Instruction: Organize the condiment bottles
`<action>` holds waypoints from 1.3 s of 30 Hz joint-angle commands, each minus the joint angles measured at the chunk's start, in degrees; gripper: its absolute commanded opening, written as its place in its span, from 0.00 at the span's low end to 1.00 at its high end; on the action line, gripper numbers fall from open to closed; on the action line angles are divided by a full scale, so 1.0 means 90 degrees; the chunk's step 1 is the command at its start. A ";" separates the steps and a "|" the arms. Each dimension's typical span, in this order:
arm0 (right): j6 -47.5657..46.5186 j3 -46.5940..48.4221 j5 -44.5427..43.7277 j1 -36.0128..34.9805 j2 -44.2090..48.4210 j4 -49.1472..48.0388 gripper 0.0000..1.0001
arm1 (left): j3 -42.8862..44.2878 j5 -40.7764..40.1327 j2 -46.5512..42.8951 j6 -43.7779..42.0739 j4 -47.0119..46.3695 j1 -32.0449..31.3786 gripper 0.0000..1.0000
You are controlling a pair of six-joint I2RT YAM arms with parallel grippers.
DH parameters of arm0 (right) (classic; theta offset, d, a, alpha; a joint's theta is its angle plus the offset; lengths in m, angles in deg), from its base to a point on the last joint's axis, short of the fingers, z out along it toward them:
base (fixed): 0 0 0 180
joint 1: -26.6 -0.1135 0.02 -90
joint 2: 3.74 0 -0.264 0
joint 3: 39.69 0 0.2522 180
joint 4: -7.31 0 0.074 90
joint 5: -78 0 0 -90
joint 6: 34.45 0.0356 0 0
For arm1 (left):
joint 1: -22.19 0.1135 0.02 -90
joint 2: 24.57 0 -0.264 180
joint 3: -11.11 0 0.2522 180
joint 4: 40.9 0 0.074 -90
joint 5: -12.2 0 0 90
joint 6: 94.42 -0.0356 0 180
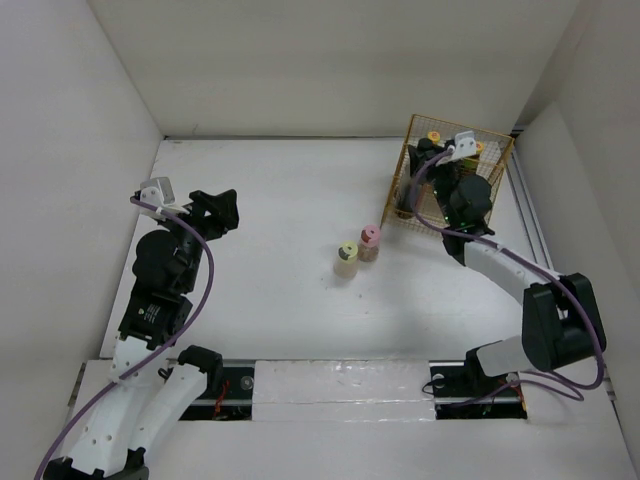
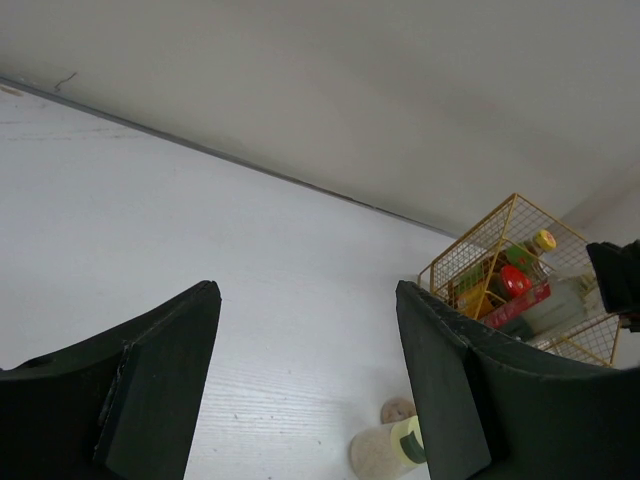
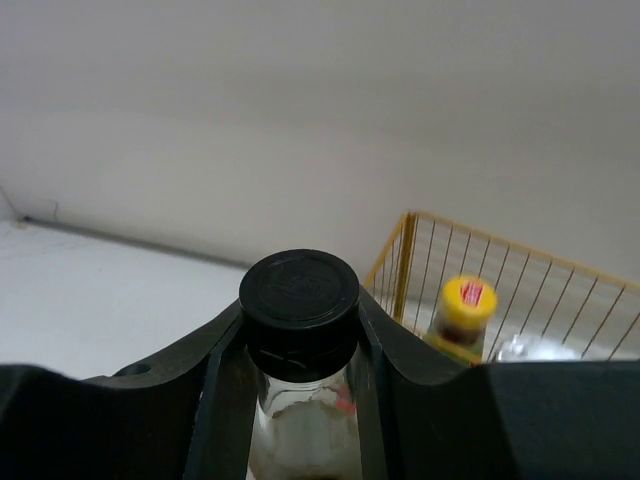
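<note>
Top: pink-capped shaker (image 1: pixel 370 236) and yellow-capped shaker (image 1: pixel 347 251) are stood side by side mid-table, near the gold wire basket (image 1: pixel 498 152). Left gripper (image 1: pixel 226 212) is held well apart from them.
Left wrist: jaws are spread, nothing is gripped.
Right wrist: black-capped bottle (image 3: pixel 300 290) is clamped by the right gripper (image 3: pixel 300 340), with the basket corner seen just behind.

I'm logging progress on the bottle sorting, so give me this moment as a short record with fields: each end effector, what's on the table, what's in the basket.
left end effector: open, holding nothing
right end effector: shut on black-capped bottle, at the gold wire basket's left side
on table: yellow-capped shaker and pink-capped shaker, side by side
in basket: yellow-capped bottle, red-lidded jar
</note>
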 commanded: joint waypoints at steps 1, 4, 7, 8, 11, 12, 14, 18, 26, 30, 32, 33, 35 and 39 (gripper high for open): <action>0.0371 -0.0388 -0.0056 -0.0098 -0.0046 -0.0310 0.02 | 0.0088 0.0099 -0.0046 -0.0082 -0.0278 -0.0024 0.66; 0.0586 -0.0623 -0.0056 -0.0098 -0.0105 -0.0370 0.02 | 0.0088 0.0100 -0.0046 -0.0082 -0.0278 -0.0024 0.66; 0.0685 -0.0702 -0.0056 -0.0098 -0.0280 -0.0370 0.02 | 0.0088 0.0100 -0.0046 -0.0082 -0.0278 -0.0024 0.66; 0.0752 -0.0760 -0.0056 -0.0098 -0.0387 -0.0370 0.02 | 0.0088 0.0100 -0.0046 -0.0024 -0.0278 -0.0024 0.66; 0.0812 -0.0819 -0.0056 -0.0098 -0.0466 -0.0370 0.06 | 0.0088 0.0100 0.0012 -0.0023 -0.0278 -0.0024 0.66; 0.0879 -0.0819 -0.0056 -0.0156 -0.0466 -0.0370 0.12 | 0.0088 0.0100 0.0012 -0.0023 -0.0278 -0.0024 0.66; 0.0880 -0.0819 -0.0056 -0.0157 -0.0525 -0.0215 0.41 | 0.0088 0.0158 0.0012 -0.0023 -0.0278 -0.0024 0.66; 0.0939 -0.0470 -0.0203 -0.0157 -0.0213 0.0437 0.80 | 0.0088 0.0158 0.0012 -0.0023 -0.0278 -0.0024 0.68; 0.0881 0.0206 -0.0924 -0.0381 0.1396 0.2119 1.00 | 0.0088 0.0041 -0.0046 -0.0023 -0.0278 -0.0024 0.69; 0.0948 -0.0242 -0.1628 -0.0927 0.2247 0.2510 0.97 | 0.0088 0.0041 -0.0046 -0.0023 -0.0278 -0.0024 0.69; 0.1016 -0.0641 -0.1629 -0.1337 0.2550 0.2598 0.72 | 0.0088 0.0041 -0.0046 -0.0023 -0.0278 -0.0024 0.68; 0.1181 -0.0750 -0.1561 -0.1464 0.2551 0.2667 0.49 | 0.0088 0.0041 -0.0046 -0.0023 -0.0278 -0.0024 0.66; 0.1183 -0.0936 -0.1035 -0.1873 0.2551 0.2919 0.18 | 0.0088 -0.0037 -0.0046 -0.0023 -0.0278 -0.0024 0.54; 0.1085 -0.1015 -0.0555 -0.2694 0.2094 0.3690 0.27 | 0.0088 -0.0037 -0.0046 0.0035 -0.0278 -0.0024 0.30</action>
